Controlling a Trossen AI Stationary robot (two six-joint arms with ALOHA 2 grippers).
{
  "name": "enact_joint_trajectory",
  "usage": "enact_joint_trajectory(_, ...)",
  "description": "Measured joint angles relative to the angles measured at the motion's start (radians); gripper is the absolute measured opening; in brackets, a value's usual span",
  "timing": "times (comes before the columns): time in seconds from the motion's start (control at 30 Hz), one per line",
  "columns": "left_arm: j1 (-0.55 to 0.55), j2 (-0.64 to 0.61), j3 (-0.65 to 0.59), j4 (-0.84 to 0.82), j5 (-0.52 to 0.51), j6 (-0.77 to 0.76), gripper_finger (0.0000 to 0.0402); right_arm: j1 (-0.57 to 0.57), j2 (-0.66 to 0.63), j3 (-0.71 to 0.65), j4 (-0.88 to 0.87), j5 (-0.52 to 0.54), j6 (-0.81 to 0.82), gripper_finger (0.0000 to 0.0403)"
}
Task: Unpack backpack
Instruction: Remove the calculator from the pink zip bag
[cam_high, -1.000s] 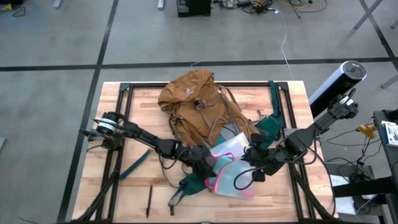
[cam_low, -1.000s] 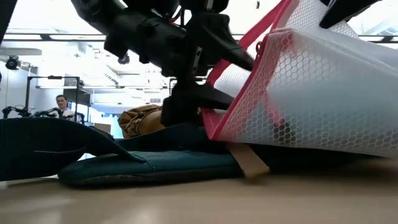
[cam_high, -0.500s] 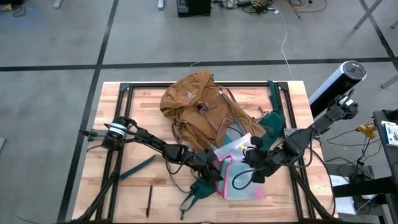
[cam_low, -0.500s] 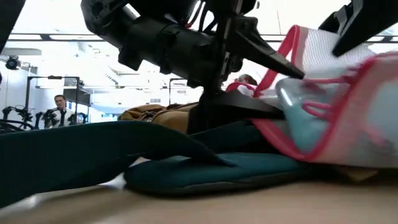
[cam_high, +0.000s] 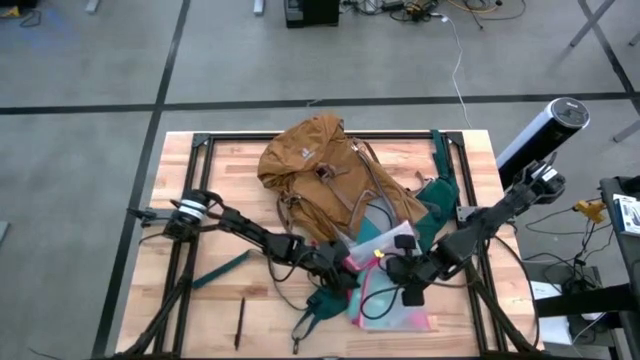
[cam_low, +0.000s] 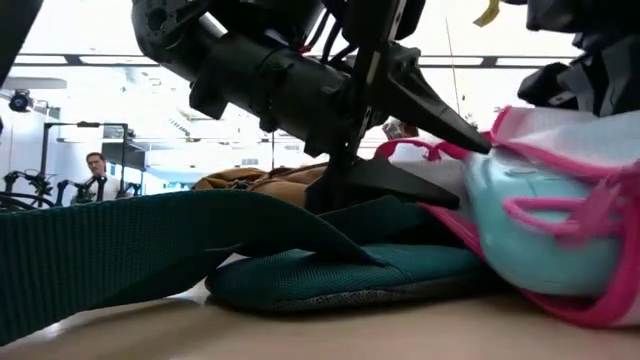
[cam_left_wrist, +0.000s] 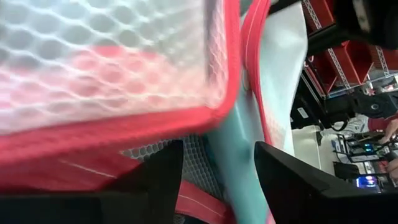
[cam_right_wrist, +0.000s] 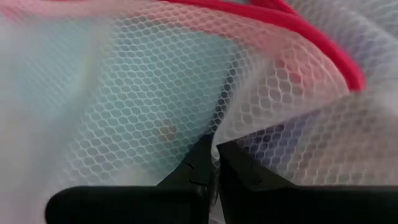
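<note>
The mustard-tan backpack (cam_high: 320, 175) lies on the table's far middle, its green straps (cam_low: 330, 270) trailing toward the near edge. Nearer, the clear mesh pouch with pink edges (cam_high: 392, 300) lies across a strap and the table, with a pale teal thing (cam_low: 535, 235) inside. My right gripper (cam_high: 395, 270) is shut on the pouch's mesh. My left gripper (cam_low: 455, 170) reaches in from the table's left and stands open, one finger above and one below the pouch's pink-edged end (cam_left_wrist: 224, 93). My right gripper pinches the pouch's mesh wall (cam_right_wrist: 217, 134) between its two shut fingertips, coming steeply from above; one layer or several, I cannot tell. The pouch sags below the fingers, its underside on the table and the green strap. My left gripper: whether its fingers (cam_left_wrist: 161, 177) touch the pouch's edge, I cannot tell.
A black metal frame (cam_high: 200, 145) runs round the tabletop. A loose green strap (cam_high: 222, 268) and a dark pen (cam_high: 240, 322) lie at the near left. A white cylinder (cam_high: 545, 130) stands beside the right arm. A person (cam_low: 97, 175) shows far behind.
My right gripper has sunk and tipped steeper, bringing the pouch down from lifted and tilted to lying near the table's front edge. My left gripper has followed a little downward and to the right, staying at the pouch's pink edge. The green straps have shifted beneath.
</note>
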Motion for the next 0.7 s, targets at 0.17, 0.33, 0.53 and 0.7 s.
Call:
enact_joint_trajectory(0.17,-0.001,0.001,0.000,0.011,0.027,-0.003,0.0183,-0.003,0.058,0.001,0.022,-0.010,0.005,0.0000)
enact_joint_trajectory(0.33,-0.017,0.001,0.000,0.013,0.079,-0.028,0.0186,-0.006,0.061,-0.001,0.036,0.004,0.009,0.0000)
enact_joint_trajectory(0.53,-0.028,0.006,0.000,0.059,0.106,-0.086,0.0197,-0.017,0.059,-0.004,0.072,0.017,0.008,0.0000)
enact_joint_trajectory(0.7,-0.042,0.018,0.002,0.058,0.100,-0.091,0.0205,-0.040,0.059,-0.004,0.083,0.035,-0.002,0.0000)
